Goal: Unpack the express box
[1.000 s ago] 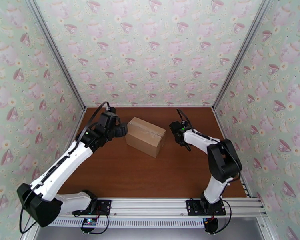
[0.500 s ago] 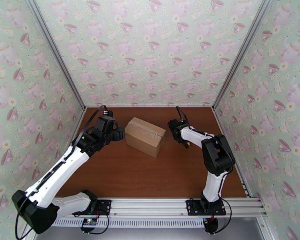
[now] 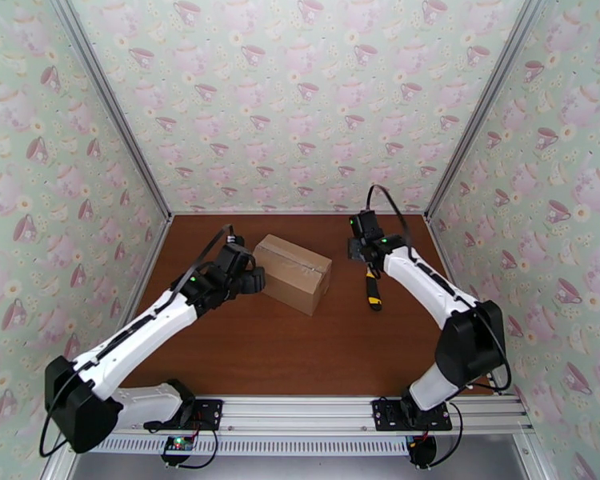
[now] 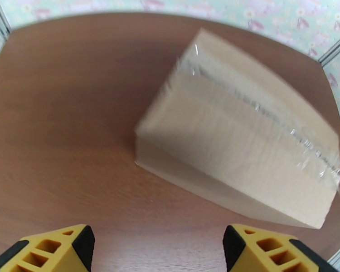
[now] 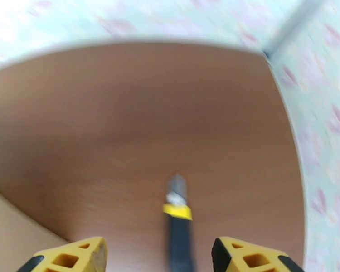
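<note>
The express box [image 3: 292, 274] is a plain brown carton lying at an angle on the brown table [image 3: 300, 354], its flaps down under a clear tape strip [image 4: 260, 114]. My left gripper [image 3: 252, 282] is open just off the box's left end, and its yellow fingertips [image 4: 56, 245] frame the box [image 4: 238, 150] without touching it. My right gripper [image 3: 360, 248] hangs open to the right of the box. Below it a black and yellow utility knife [image 3: 372, 290] lies loose on the table. In the right wrist view the knife [image 5: 179, 232] lies between the open fingertips [image 5: 75, 257], blade pointing away.
Patterned walls with metal corner posts [image 3: 452, 154] close in the table on three sides. Bare wood stretches between the box and the arms' base rail [image 3: 300, 410]. A corner of the box [image 5: 11, 227] shows at the lower left of the right wrist view.
My right gripper has opened, let go of the knife onto the table and risen toward the back. My left gripper has shifted right, closer to the box's left end.
</note>
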Tool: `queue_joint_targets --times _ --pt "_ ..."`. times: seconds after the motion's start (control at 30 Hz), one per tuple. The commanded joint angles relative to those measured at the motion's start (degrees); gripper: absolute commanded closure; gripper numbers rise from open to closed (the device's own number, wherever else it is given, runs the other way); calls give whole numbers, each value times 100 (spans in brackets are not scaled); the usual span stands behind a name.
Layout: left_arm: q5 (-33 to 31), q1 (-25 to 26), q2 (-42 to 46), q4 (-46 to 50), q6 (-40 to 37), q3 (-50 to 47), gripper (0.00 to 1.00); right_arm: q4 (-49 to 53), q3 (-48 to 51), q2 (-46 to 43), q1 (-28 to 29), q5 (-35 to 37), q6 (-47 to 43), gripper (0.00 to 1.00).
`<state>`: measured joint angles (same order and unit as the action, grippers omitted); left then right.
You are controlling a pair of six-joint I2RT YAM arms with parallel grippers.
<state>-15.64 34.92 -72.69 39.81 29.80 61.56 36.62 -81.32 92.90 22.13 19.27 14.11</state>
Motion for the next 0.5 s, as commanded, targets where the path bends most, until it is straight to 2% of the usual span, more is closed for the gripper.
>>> queue_joint_targets --times 0.0,0.1,0.27,0.33,0.47 --pt "176 3 -36 -323 466 -219 20 -704 -2 307 -19 -1181 -212 40" --pt "140 -2 -60 -243 557 -291 20 -1186 187 512 -33 -1507 -215 40" --pt "107 -41 -26 -48 565 -337 20 -1536 350 737 -29 -1996 -100 47" --pt "58 -70 -13 38 583 -338 20 -1603 468 726 -25 -2166 -25 51" --pt "-44 -86 24 214 588 -294 20 -1810 1011 367 47 -2399 124 53"
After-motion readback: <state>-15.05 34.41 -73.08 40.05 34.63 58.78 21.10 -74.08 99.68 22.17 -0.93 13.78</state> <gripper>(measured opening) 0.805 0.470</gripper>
